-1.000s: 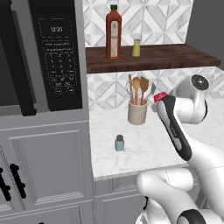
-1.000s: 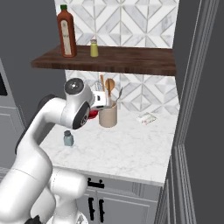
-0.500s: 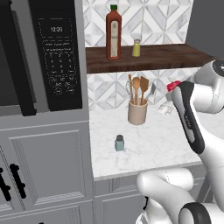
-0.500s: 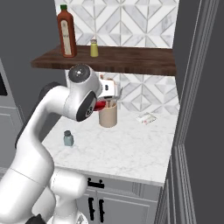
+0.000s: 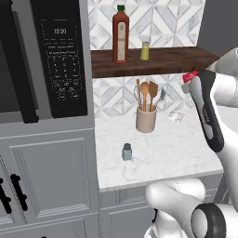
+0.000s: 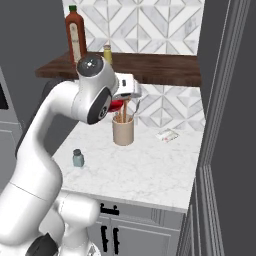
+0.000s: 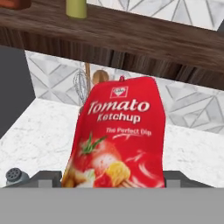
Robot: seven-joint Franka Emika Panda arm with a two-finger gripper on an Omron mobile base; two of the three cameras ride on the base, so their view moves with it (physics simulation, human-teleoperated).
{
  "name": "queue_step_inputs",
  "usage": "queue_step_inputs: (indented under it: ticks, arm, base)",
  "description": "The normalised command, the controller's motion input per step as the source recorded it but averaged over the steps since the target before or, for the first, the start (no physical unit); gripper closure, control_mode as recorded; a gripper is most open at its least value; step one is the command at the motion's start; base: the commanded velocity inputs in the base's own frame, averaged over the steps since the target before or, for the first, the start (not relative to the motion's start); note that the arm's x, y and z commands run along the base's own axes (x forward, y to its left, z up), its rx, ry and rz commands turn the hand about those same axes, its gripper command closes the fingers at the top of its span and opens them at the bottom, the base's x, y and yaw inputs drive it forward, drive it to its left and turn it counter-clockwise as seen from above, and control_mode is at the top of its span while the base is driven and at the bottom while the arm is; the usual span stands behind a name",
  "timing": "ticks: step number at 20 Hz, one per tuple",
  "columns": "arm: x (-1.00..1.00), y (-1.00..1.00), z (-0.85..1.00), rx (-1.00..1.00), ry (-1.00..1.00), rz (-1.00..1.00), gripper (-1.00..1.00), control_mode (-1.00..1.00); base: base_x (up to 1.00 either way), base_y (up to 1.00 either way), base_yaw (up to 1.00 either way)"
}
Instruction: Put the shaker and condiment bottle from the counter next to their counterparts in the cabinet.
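Hand view shows the condiment bottle [image 7: 118, 135] close up: a flat bright-red ketchup packet printed "Tomato Ketchup" in white, with tomato and yellow-orange food art at its lower end. It rises from between the gripper [image 7: 114, 178] fingers, so the hand is clamped on it, held up in the air just below the front edge of the cabinet [image 7: 131, 43], a thick dark brown shelf board. In the left base view the gripper [image 5: 189, 78] sits at the shelf's right end, with only a red tip of the packet showing.

On the shelf's left part stand their counterparts: the tall red bottle [image 5: 120, 35] with a green cap and the small yellow-green shaker [image 5: 145, 50] just to its right. The rest of the board [image 5: 176, 58] to the right is bare wood, bounded by a dark wall panel [image 6: 220, 75].

Below, the counter [image 5: 172, 148] carries the teal shaker [image 5: 127, 152] near its front left edge, upright and well apart from the utensil crock [image 5: 146, 119] farther back. A small white packet [image 5: 175, 116] lies near the back wall. A black microwave [image 5: 60, 56] closes the counter's left side.
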Motion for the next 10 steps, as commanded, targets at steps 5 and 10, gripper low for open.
queue_step_inputs:
  ticks: [5,10]
  arm:
    - [0.0,-0.12,0.48,-0.05,0.0,0.0,1.0,-1.0]
    - [-0.05,0.04,0.5,0.0,-0.08,0.0,1.0,-1.0]
  base:
    - [0.0,0.0,0.0]
    - [0.0,0.0,0.0]
